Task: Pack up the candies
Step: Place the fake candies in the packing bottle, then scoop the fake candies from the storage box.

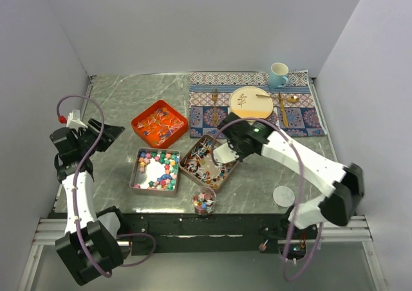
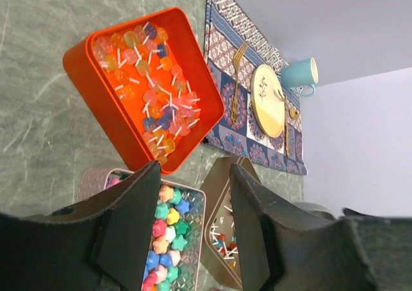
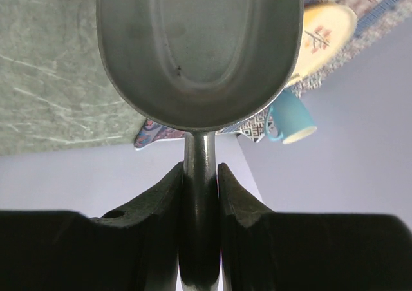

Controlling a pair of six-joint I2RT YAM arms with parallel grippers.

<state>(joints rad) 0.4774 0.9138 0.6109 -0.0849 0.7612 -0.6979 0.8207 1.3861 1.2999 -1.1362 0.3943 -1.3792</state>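
I see the chunky candies (image 1: pixel 156 168), pink, green, yellow, blue and orange, in a silver tray (image 1: pixel 134 172) near the front edge. Lollipops on white sticks lie in a brown tray (image 1: pixel 192 150) just beside it on the right. Behind both sits an orange tray (image 1: pixel 136 123) of stick sweets (image 2: pixel 151 85), and in front a small clear jar (image 1: pixel 204 201) holds mixed pieces.

My right gripper (image 3: pixel 201 175) is clamped tight on the handle of a metal scoop (image 3: pixel 199 46), its bowl bare, above the brown tray. My left gripper (image 2: pixel 194 172) hangs at the table's left, fingers half open with nothing between them.

Further back, a patterned placemat (image 1: pixel 302 120) carries a plate (image 1: pixel 251 102) with a drawn sprig and a light blue mug (image 1: pixel 279 75).
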